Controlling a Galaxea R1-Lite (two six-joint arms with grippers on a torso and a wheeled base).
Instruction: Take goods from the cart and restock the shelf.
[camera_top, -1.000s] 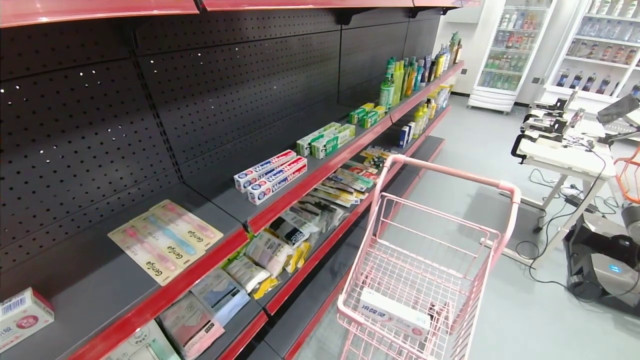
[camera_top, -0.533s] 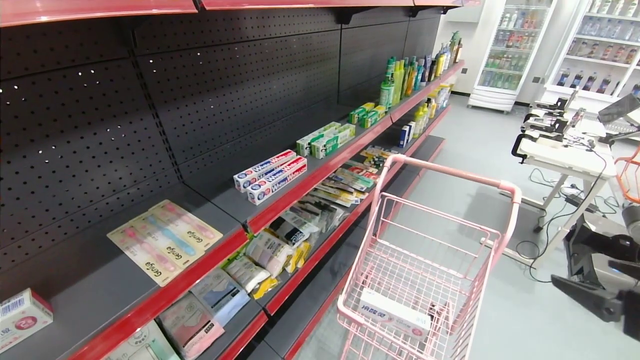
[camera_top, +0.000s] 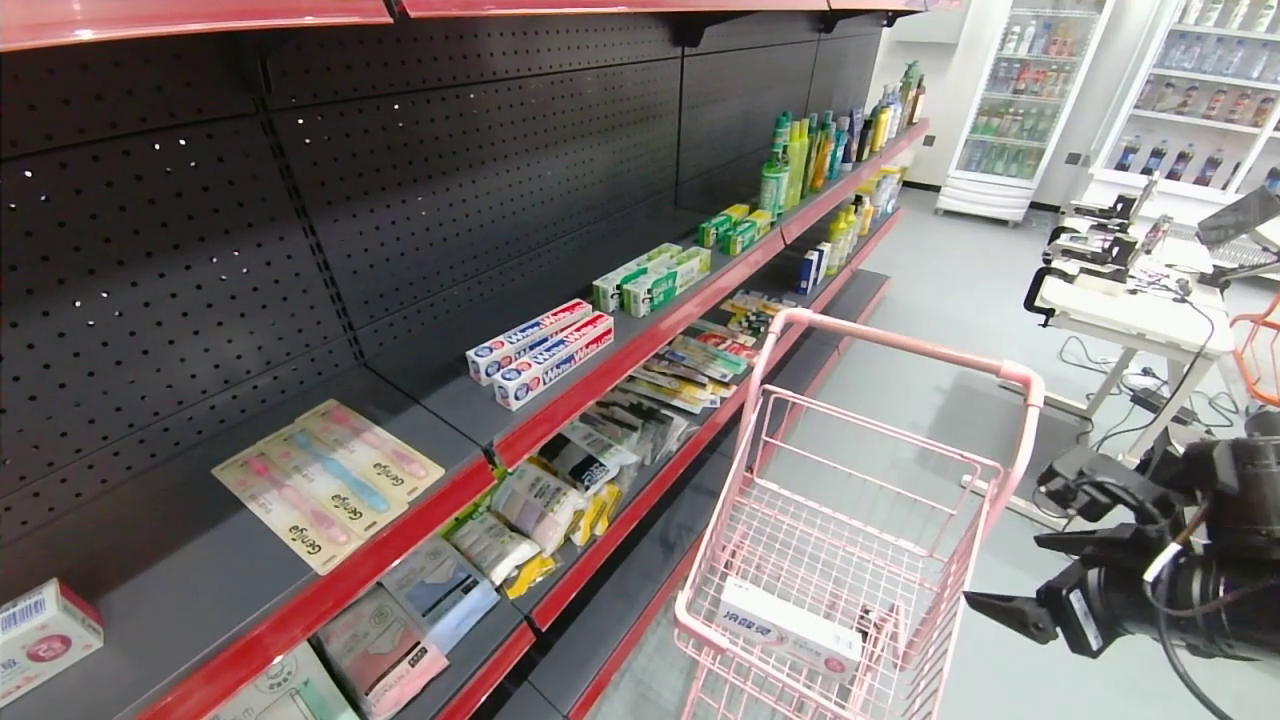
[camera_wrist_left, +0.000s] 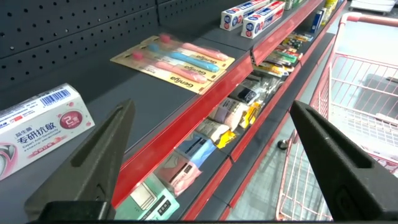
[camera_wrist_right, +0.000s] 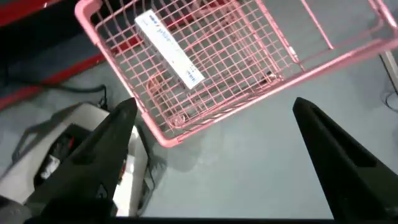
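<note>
The pink wire cart (camera_top: 897, 345) stands at lower centre of the head view, its left rim close to the red edge of the shelf (camera_top: 640, 360). Open grey floor (camera_top: 1000, 660) lies on its right. Low in its basket lies one long white box (camera_top: 790, 625) with blue print and a pinkish end, flat on the mesh and near the front rim (camera_wrist_right: 186, 134).

The right jaws are at the lower right, wide apart and holding nothing, near the cart's right rim. The left jaws are also wide apart and hold nothing, in front of the shelf edge.

On the shelf, bare grey board (camera_wrist_left: 118, 87) lies between a white-and-red box (camera_wrist_left: 40, 124) and the toothbrush packs (camera_wrist_left: 174, 59). Toothpaste boxes (camera_top: 540, 350) sit farther along.
</note>
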